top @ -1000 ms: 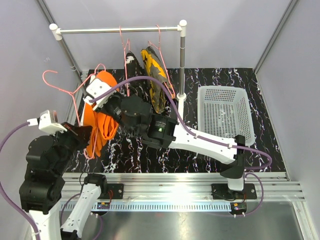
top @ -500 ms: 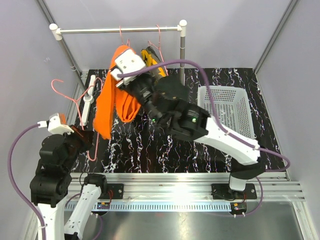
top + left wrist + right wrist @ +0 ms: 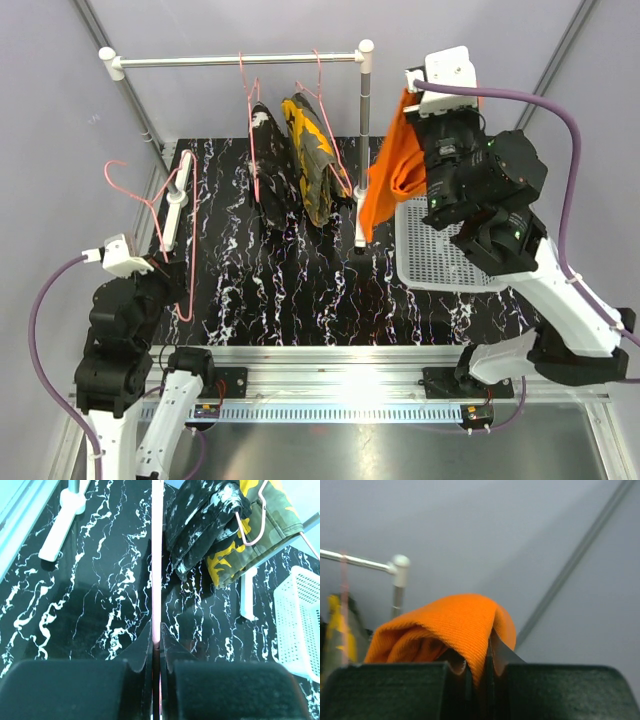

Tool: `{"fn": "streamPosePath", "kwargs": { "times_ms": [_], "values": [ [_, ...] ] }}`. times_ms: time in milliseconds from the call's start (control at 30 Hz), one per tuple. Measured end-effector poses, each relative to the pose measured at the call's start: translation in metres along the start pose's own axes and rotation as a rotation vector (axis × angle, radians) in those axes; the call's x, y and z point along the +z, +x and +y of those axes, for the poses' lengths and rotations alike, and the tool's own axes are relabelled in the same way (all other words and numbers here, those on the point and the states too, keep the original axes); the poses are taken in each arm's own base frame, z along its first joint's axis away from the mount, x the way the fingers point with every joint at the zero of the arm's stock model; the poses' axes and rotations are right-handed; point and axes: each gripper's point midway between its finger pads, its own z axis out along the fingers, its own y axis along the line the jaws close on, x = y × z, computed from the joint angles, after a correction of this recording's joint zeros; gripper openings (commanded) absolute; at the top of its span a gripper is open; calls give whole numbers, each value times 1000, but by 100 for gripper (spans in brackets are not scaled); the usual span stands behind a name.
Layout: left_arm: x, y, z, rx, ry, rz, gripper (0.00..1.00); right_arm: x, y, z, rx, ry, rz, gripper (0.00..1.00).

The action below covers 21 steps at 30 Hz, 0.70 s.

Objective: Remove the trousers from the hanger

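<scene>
The orange trousers dangle folded from the right pincer, pinched tight. The black speckled trousers and camouflage trousers hang on hangers, well left of it.

Colour rundown: the orange trousers on the right are plain bright orange with a fine ribbed weave, no print. The black trousers at the far middle are black with white specks. The camo trousers just right of them are olive camouflage with yellow-orange and black patches. The left hanger is pale pink wire. The table is black with white marble-like veins. The basket on the right is white mesh. The rail is silvery with white end caps. Both arms are black and white, the cables purple, the walls pale grey.
</scene>
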Motion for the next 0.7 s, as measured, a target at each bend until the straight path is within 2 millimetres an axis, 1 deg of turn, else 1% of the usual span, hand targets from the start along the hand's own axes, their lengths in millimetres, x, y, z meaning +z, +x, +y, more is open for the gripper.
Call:
{"fn": "streamPosePath", "kwargs": {
  "times_ms": [33, 133, 300, 367, 433, 467, 500, 567, 600, 633, 700],
  "values": [
    [1, 1, 0, 7, 3, -6, 0, 1, 13, -10, -23, 35, 26, 0],
    [8, 5, 2, 24, 3, -7, 0, 3, 60, -36, -111, 138, 119, 0],
    [18, 19, 9, 47, -12, 26, 0, 1, 138, -66, -230, 264, 266, 0],
    [20, 21, 10, 55, -13, 33, 0, -1, 174, -79, -276, 311, 340, 0],
    [20, 21, 9, 62, -7, 29, 0, -6, 209, -87, -331, 347, 428, 0],
    [20, 19, 8, 65, -2, 25, 0, -9, 225, -89, -357, 357, 470, 0],
    [20, 19, 7, 68, 1, 23, 0, -14, 245, -89, -385, 359, 524, 0],
    [20, 18, 6, 72, 10, 20, 0, -24, 276, -83, -427, 338, 603, 0],
    [20, 18, 5, 74, 15, 19, 0, -28, 288, -80, -439, 327, 627, 0],
    [20, 17, 4, 75, 22, 17, 0, -34, 304, -74, -454, 306, 658, 0],
    [21, 16, 1, 78, 34, 12, 0, -41, 323, -67, -464, 279, 697, 0]
  ]
}}
